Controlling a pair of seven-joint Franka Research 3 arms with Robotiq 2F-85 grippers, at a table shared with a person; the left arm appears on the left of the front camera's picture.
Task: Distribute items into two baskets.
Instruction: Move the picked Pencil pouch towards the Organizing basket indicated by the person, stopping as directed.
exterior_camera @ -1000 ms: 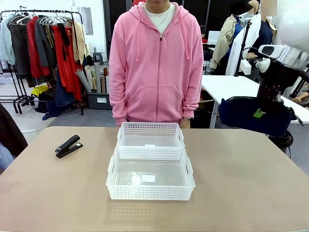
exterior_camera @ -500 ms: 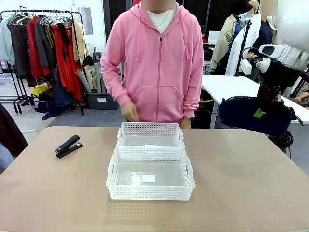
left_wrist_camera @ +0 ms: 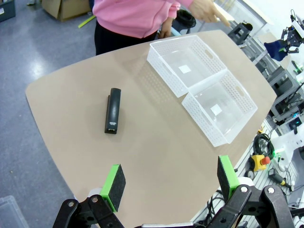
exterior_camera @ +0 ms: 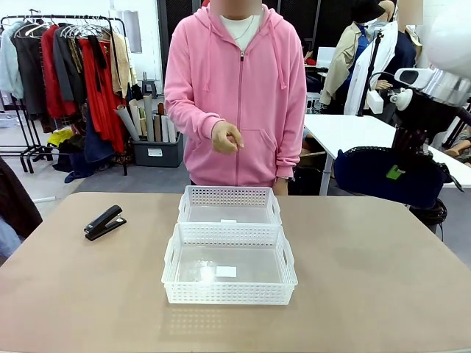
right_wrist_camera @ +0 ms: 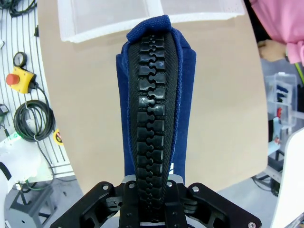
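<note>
**Right gripper pinches pouch; left gripper spread**

The right gripper [right_wrist_camera: 151, 187] is clamped on the navy pouch [right_wrist_camera: 154, 95], which sticks out past its fingertips, zipper facing the camera. The left gripper [left_wrist_camera: 170, 179] hangs over the table with its jaws wide. The stapler [left_wrist_camera: 112, 110] lies ahead of its left pad. The big basket [left_wrist_camera: 199, 118] and small basket [left_wrist_camera: 164, 69] sit touching, ahead to its right.

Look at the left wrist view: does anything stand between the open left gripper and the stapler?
Nothing visible does. Only bare table lies between the left gripper and the stapler; the two baskets sit off to one side.
</note>
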